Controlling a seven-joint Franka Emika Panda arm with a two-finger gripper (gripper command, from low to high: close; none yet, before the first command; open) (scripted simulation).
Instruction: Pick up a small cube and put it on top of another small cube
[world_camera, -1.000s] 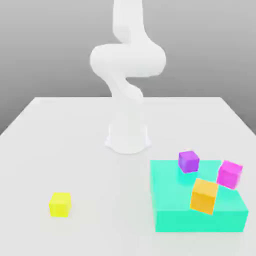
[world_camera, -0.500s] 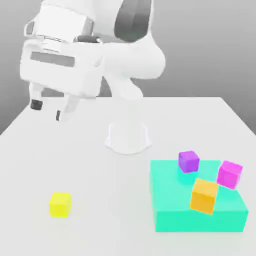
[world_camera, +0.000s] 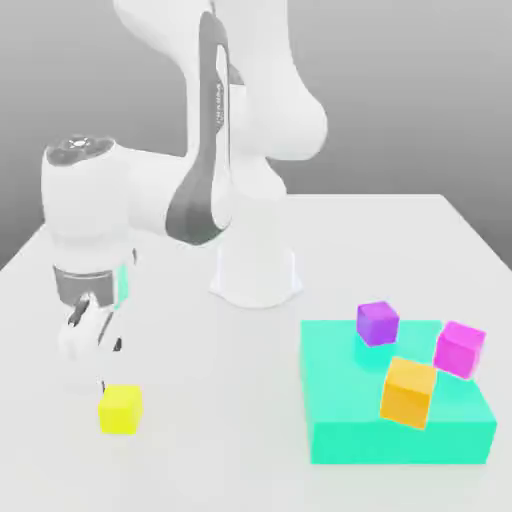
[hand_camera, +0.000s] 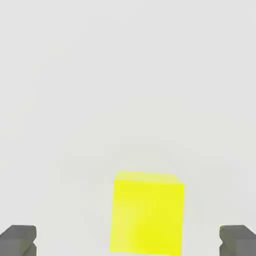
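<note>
Arm: the white robot arm (world_camera: 200, 190) is seen bent low over the white tabletop (world_camera: 200, 440), on the exterior view's left.
Gripper: the two-finger gripper (world_camera: 100, 375) is pointed downward just above the small bright yellow plain cube (world_camera: 120, 409); its jaws are spread wide and nothing is held between them.
Fingertips: in the hand view two dark grey fingertips (hand_camera: 18, 240) are seen at either side of the yellow cube (hand_camera: 146, 215), well clear of it.
Yellow cube: it is found resting on the bare tabletop, apart from the other blocks.
Platform: a flat turquoise block (world_camera: 395, 435) is placed on the exterior view's right.
On the platform: a purple cube (world_camera: 377, 322), a magenta cube (world_camera: 460, 348) and an orange cube (world_camera: 408, 391) are seen resting on it, none touching another.
</note>
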